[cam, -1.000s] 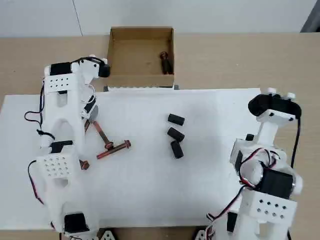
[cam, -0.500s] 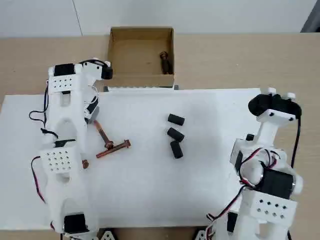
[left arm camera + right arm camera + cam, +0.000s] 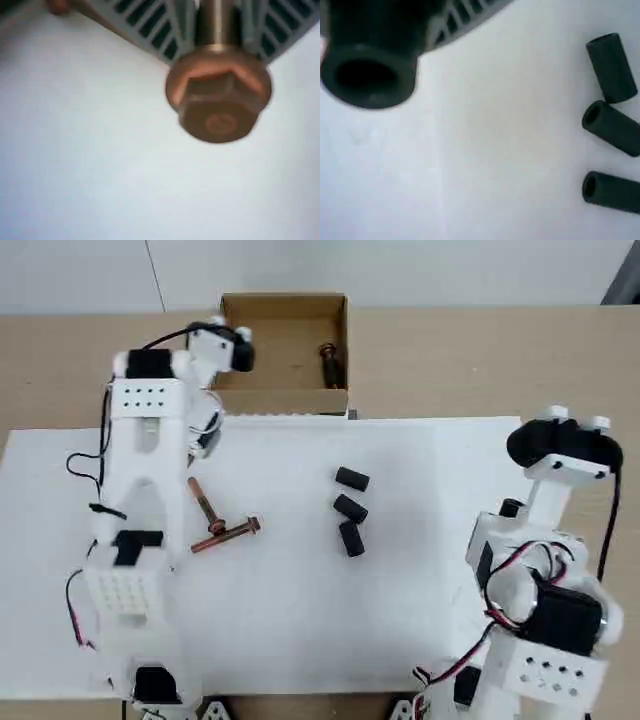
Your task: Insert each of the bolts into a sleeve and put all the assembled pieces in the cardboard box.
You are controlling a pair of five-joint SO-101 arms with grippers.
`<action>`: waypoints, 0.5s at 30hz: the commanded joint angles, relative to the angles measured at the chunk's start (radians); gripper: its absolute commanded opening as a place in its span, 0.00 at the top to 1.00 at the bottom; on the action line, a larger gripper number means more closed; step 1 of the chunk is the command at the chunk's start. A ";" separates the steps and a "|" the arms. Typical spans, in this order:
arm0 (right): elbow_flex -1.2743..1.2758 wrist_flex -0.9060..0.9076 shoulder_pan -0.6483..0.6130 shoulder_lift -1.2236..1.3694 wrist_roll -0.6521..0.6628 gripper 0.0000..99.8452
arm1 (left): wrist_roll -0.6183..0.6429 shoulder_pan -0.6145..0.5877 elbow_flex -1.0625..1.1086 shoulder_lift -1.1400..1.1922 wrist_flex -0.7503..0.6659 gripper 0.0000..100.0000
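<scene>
1. Copper bolt (image 3: 218, 97) clamped by its shank in left gripper (image 3: 216, 22), head outward, near the cardboard box (image 3: 270, 350).
2. Right gripper (image 3: 380, 30) closed around a black sleeve (image 3: 367, 75), bore exposed, well apart from the box.
3. Judgement: bring shank and bore onto one axis before pushing; feed slowly, since a tilted entry would likely jam.
</scene>
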 commanded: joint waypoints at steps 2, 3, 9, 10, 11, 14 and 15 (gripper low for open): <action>-0.100 0.076 0.004 -0.015 -0.003 1.00 | 0.100 0.084 0.104 -0.270 0.017 1.00; -0.118 0.096 0.004 -0.015 -0.003 1.00 | 0.124 0.095 0.122 -0.308 0.017 1.00; -0.178 0.166 0.008 -0.016 0.038 1.00 | 0.161 0.100 0.211 -0.531 0.017 1.00; -0.181 0.176 0.010 -0.018 0.071 1.00 | 0.164 0.101 0.232 -0.566 0.017 1.00; -0.186 0.182 0.012 -0.030 0.106 1.00 | 0.164 0.101 0.262 -0.606 0.017 1.00; -0.183 0.174 0.028 -0.124 0.175 1.00 | 0.164 0.100 0.358 -0.747 0.017 1.00; -0.180 0.171 0.036 -0.166 0.187 1.00 | 0.164 0.100 0.398 -0.795 0.017 1.00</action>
